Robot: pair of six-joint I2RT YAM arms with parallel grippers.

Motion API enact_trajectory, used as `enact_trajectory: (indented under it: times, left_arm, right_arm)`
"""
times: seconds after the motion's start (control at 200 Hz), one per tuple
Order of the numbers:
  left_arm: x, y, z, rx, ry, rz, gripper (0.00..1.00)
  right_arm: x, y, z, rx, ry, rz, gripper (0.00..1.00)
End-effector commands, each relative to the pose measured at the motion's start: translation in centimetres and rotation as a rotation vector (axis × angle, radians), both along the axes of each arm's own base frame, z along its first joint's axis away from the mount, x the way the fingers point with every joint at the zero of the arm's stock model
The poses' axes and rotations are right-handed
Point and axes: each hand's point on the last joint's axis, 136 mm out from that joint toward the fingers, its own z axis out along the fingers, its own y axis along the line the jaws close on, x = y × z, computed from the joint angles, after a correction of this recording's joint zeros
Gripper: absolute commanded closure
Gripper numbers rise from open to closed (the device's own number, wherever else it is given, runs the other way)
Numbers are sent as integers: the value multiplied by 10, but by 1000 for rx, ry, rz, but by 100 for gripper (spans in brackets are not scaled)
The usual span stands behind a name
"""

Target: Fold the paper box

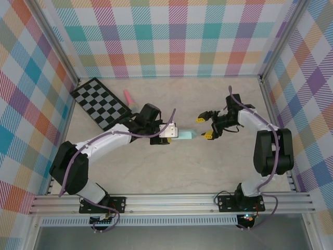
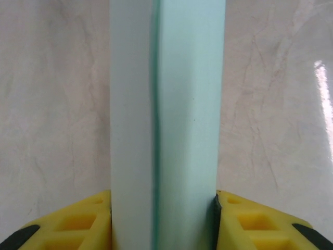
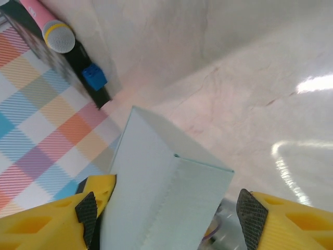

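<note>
Paper box [image 1: 186, 135] is hanging lengthwise between the two claws near the middle of the worktop [image 1: 171, 177], a slim pale mint block running from 9 o'clock to 3 o'clock in my top view. I am seeing the left claw [image 2: 163, 213] clenching on the 9 o'clock end. In the left wrist view both yellow fingers [image 2: 78, 226] are pressing against the paper box, one on each flank, and a folded seam is running up the middle of the card face.

The right claw [image 1: 204, 127] is sitting at the 3 o'clock end with its jaws spread. One yellow tip is standing off toward 12 o'clock of that end and the other just off at 3 o'clock. In the right wrist view the end of the box is poking up between the two dark pads [image 3: 87, 211]. The pad at 9 o'clock is looking as if it is touching the card, while the one at 3 o'clock is standing apart from it, so I am calling this claw released.

The box is not resting on the worktop but hanging well above it.

A black checkerboard [image 1: 101, 103] is lying tilted at 10 o'clock of the box, near the left wall. A pink microphone [image 1: 128, 96] is lying just beside the board at its 2 o'clock. In the right wrist view a small blue cube [image 3: 93, 76] is sitting beside the microphone's grey head, against the board's dark edge
</note>
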Motion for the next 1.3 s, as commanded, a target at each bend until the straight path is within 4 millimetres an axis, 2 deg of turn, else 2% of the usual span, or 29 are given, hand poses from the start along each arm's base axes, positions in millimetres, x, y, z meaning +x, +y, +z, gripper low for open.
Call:
enact_trajectory:
  times: [0.0,0.17,0.28,0.4,0.475,0.53,0.66,0.79,0.905,1.115,1.295]
  left_arm:
    - [-33,20,-16,119,192,-39,62]
    - [-31,26,-18,212,266,-34,58]
    - [-31,27,-25,260,340,-32,58]
    - [-28,24,-34,295,404,-14,58]
    - [-25,22,-38,299,417,-4,57]
    - [-22,20,-42,295,420,5,57]
    - [-19,16,-48,290,438,12,56]
    - [-15,14,-46,283,424,28,48]
    - [-11,10,-36,238,403,41,35]
    - [-6,1,-5,96,379,48,31]
    - [-8,5,6,62,359,43,30]
  right_arm:
    - [-10,-30,9,-247,-228,113,26]
    - [-8,-41,25,-376,-534,185,30]
    - [-10,-27,38,-396,-799,325,27]
    - [-28,0,57,-333,-1082,543,22]
    - [-31,5,58,-392,-1217,644,20]
    - [-27,5,60,-428,-1273,651,19]
    - [-20,9,60,-404,-1273,622,20]
    - [-27,17,52,-329,-1210,640,24]
    - [-37,18,57,-305,-1200,641,25]
    - [-44,15,61,-319,-1193,646,25]
    - [-39,14,59,-343,-1209,666,24]
